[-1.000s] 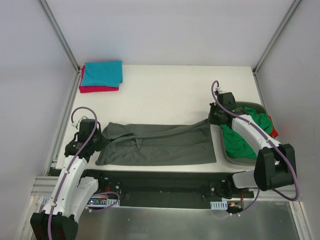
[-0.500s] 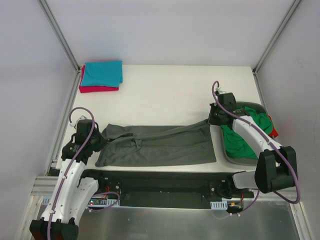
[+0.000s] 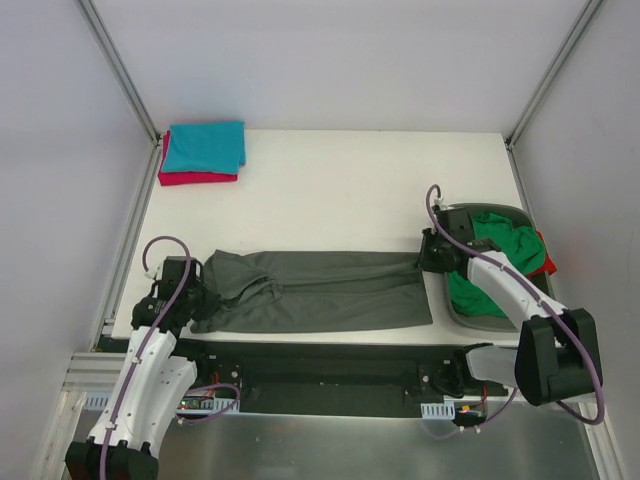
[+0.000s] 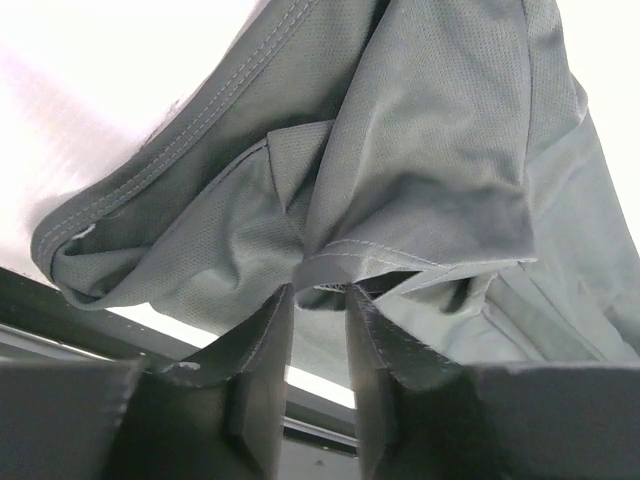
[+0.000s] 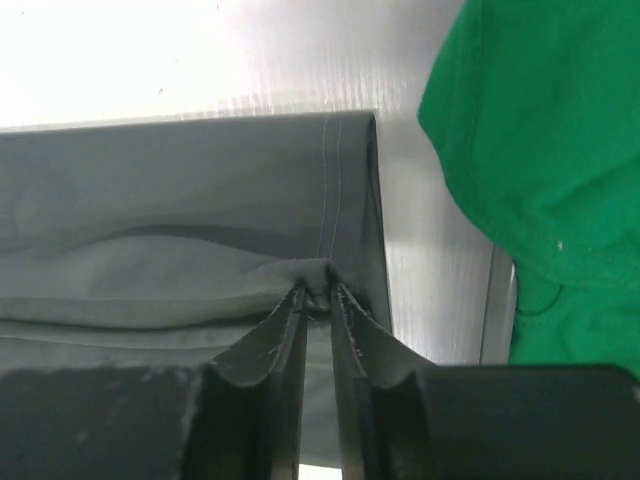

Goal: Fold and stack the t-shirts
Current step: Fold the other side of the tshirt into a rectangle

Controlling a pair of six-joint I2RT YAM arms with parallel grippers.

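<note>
Dark grey short-sleeved cloth t-shirt (image 3: pixel 320 290): I see it stretched out along the near edge of the white table (image 3: pixel 330 190) | left gripper (image 4: pixel 320 290): narrow, opening at a bunched fold at its left end | right gripper (image 5: pixel 318 290): narrow, pinching its right hem beside the rigid grey oval tub (image 3: pixel 470 322) | teal folded t-shirt (image 3: pixel 205 147): atop crimson-pink folded t-shirt (image 3: pixel 195 179), far left corner.

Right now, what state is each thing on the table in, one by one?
Dark grey t-shirt: laid out long, left end bunched.
Crimson-pink t-shirt: folded, bottom of stack.
Teal t-shirt: folded, on top of it.
Tub: upright, holding two shirts.
Green t-shirt: crumpled in it.
Red t-shirt: crumpled, mostly hidden under green.
Left jaws: slightly apart at the bunched end, grip unclear.
Right jaws: nearly shut, pinching the hem.
</note>
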